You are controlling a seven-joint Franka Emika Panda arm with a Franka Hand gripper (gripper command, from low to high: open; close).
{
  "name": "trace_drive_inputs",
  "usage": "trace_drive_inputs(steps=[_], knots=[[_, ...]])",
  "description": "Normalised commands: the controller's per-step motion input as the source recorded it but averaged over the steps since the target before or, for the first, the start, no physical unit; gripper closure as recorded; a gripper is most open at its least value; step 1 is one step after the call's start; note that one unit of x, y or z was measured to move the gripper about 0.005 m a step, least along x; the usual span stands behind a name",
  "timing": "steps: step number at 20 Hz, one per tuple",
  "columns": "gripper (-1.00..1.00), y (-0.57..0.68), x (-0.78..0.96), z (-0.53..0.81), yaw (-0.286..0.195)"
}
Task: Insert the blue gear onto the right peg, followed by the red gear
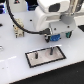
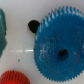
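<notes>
The blue gear [image 2: 55,42] fills much of the wrist view, wide and toothed, with a dark hole in its hub. Only an edge of the smaller red gear [image 2: 12,78] shows, a short way from the blue one. In the exterior view my gripper [image 1: 50,38] hangs low over the table just behind the base plate [image 1: 30,60], and bits of blue [image 1: 54,36] show under it. Two thin dark pegs stand on the plate; the right peg [image 1: 50,50] is the one on the exterior view's right. Only one finger shows in the wrist view, and I cannot tell whether the fingers are open or shut.
A small black round spot [image 2: 33,25] lies near the blue gear. A green piece [image 1: 64,35] sits at the exterior view's right. A small fixture [image 1: 18,31] stands at the back left. A black cable runs over the table to the arm.
</notes>
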Motion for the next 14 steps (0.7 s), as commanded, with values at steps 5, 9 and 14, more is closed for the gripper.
trace_drive_inputs(steps=[5, 9, 14], knots=[[-1.00, -0.02, -0.36, -0.09, 0.000], [-1.00, -0.08, -0.46, -0.04, 0.000], [-1.00, -0.01, -0.38, -0.05, 0.000]])
